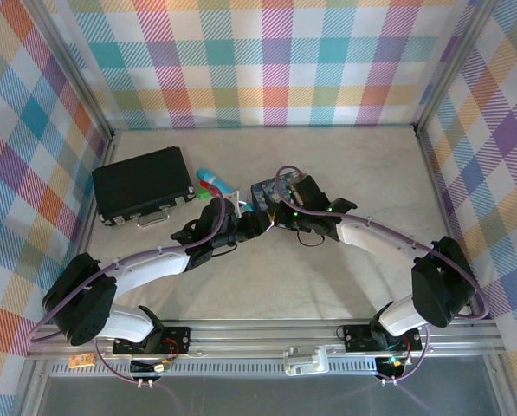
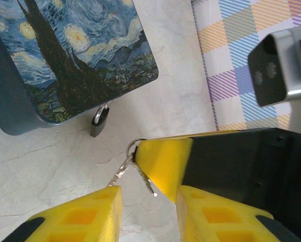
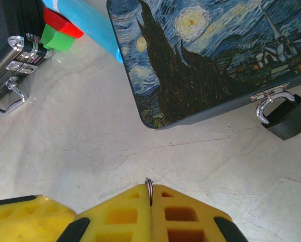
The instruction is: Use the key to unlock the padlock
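While your right end effector [image 3: 150, 196] is clamped on the ring of the key [image 2: 120, 171], your left end effector [image 2: 147, 195] sits just beside it with its yellow fingers spread apart and nothing between them. In the left wrist view the ring is pinched at the tip of the right finger. Two thin silver blades hang from the ring and splay out, one slanting toward the left finger and the other toward the gap between your left fingers.

The padlock [image 2: 100, 122] is near the key but apart from it, across bare counter [image 2: 49, 166]. Its shackle is hooked through the hasp on the edge of the starry-night painted tin [image 2: 74, 55]. Its dark body lies on the counter with its long axis running away from the tin, bottom end toward your end effectors. To the left of the tin you have a cyan stick [image 3: 89, 25] and a black case [image 3: 9, 40].
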Action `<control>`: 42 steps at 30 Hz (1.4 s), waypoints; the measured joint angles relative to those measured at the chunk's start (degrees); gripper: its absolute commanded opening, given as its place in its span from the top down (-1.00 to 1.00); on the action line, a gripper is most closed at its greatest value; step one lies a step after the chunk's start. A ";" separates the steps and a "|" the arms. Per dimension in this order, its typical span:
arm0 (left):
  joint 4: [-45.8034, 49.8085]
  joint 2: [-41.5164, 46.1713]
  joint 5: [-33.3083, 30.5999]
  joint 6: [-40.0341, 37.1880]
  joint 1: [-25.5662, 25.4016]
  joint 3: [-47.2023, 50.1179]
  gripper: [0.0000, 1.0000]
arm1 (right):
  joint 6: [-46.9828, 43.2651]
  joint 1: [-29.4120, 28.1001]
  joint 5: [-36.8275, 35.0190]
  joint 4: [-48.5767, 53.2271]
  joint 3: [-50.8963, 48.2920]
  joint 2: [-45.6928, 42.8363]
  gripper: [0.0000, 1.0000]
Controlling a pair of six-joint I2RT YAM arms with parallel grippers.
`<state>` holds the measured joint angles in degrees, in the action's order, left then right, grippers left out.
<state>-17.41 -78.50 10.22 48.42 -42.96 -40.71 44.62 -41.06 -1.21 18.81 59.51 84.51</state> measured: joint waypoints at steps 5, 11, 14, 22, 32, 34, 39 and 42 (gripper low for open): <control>-0.79 -1.07 0.00 0.15 -0.04 -0.37 0.41 | 0.17 0.00 0.42 -0.76 -0.28 -0.26 1.00; -0.98 -2.49 -0.02 -0.04 -0.04 -1.73 0.66 | 0.20 0.24 0.39 -0.81 -0.28 -0.26 1.00; -1.03 -3.10 -0.07 -0.15 -0.04 -2.21 0.82 | 0.20 0.22 0.57 -0.81 -0.31 -0.26 1.00; -0.87 -4.68 -0.70 -0.50 -0.04 -2.78 1.00 | 0.17 0.74 1.09 -1.07 -1.36 -1.18 1.00; 5.29 -4.81 2.82 -8.87 3.21 -9.97 1.00 | -6.71 6.47 6.25 -2.54 -1.68 -7.85 -0.51; 9.16 -4.81 4.42 -13.00 4.35 -13.29 1.00 | -9.94 8.07 7.28 -2.51 -1.75 -10.10 -0.54; 18.47 -4.81 11.10 -24.65 6.73 -21.14 1.00 | -18.40 13.18 16.26 -5.03 -4.76 -15.39 -0.12; 23.78 -4.92 16.57 -30.60 7.87 -24.46 1.00 | -21.05 17.33 25.31 -8.37 -7.61 -16.37 0.04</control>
<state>6.37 -83.42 26.79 17.82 -35.09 -65.17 23.57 -23.73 24.10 10.44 51.90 68.14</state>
